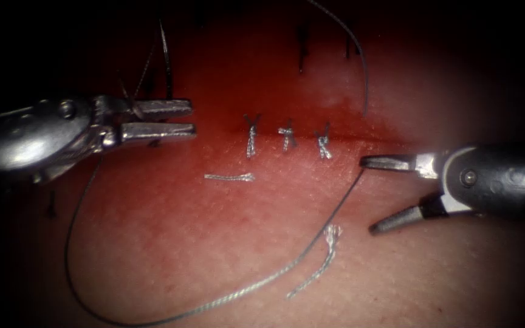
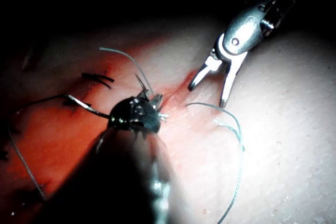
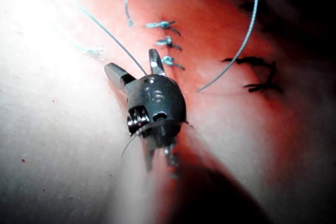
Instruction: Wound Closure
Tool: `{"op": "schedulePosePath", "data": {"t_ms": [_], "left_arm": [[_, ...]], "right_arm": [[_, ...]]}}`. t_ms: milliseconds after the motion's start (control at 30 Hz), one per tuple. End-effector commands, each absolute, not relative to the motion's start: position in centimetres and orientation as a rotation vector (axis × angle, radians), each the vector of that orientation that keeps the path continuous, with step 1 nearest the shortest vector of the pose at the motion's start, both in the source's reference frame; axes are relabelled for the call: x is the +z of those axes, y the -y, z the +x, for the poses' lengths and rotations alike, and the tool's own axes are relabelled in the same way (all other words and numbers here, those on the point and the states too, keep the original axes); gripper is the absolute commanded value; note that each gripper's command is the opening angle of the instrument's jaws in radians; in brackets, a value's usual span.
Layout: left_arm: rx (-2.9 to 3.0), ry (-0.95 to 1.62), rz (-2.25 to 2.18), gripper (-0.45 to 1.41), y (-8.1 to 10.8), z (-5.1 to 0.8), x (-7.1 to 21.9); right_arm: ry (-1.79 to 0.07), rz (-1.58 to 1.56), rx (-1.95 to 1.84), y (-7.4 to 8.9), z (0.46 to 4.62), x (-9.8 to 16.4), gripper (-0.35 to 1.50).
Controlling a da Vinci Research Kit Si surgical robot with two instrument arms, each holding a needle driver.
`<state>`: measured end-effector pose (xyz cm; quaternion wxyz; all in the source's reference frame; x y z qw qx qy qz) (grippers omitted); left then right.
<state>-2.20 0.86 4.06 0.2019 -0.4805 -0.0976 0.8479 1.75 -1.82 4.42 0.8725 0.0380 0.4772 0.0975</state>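
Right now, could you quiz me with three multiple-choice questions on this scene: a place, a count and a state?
1. The knotted stitches lie: A between the tools; B left of both; C right of both.
2. Their count: A one; B three; C six.
3. Jaws of the right tool: A shut on thread; B shut on the needle; C open.
A: they sit between the left tool and the right tool. B: three knots line the cut. C: the jaws spread apart, empty.

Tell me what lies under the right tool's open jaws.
Under the right tool, whose jaws stand open and hold nothing, lies bare tissue just right of the three knots. The thread runs between the jaws; whether it touches them cannot be seen.
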Motion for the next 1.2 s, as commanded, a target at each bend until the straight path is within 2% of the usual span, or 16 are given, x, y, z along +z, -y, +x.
{"op": "schedulePosePath", "data": {"t_ms": [33, 167, 200, 267, 533, 1200], "left_arm": [[2.367, 0.268, -1.340, -0.45, -0.91, -2.26, 4.11], [2.368, 0.266, -1.334, -0.45, -0.91, -2.26, 4.11], [2.368, 0.265, -1.333, -0.45, -0.91, -2.26, 4.11], [2.368, 0.264, -1.330, -0.45, -0.90, -2.27, 4.09], [2.368, 0.262, -1.325, -0.45, -0.91, -2.26, 4.11], [2.408, 0.190, -1.253, -0.45, -0.97, -2.21, 4.31]], "right_arm": [[-0.994, 0.073, 0.200, 1.79, 1.87, 4.60, 0.64], [-0.977, 0.064, 0.194, 1.80, 1.95, 4.78, 0.62], [-0.970, 0.059, 0.195, 1.80, 1.96, 4.80, 0.42], [-0.959, 0.046, 0.201, 1.81, 1.96, 4.82, -0.35], [-0.896, 0.012, 0.279, 1.87, 1.82, 4.55, -0.35], [-0.911, 0.079, 0.251, 2.25, 2.10, 4.04, -0.35]]}}
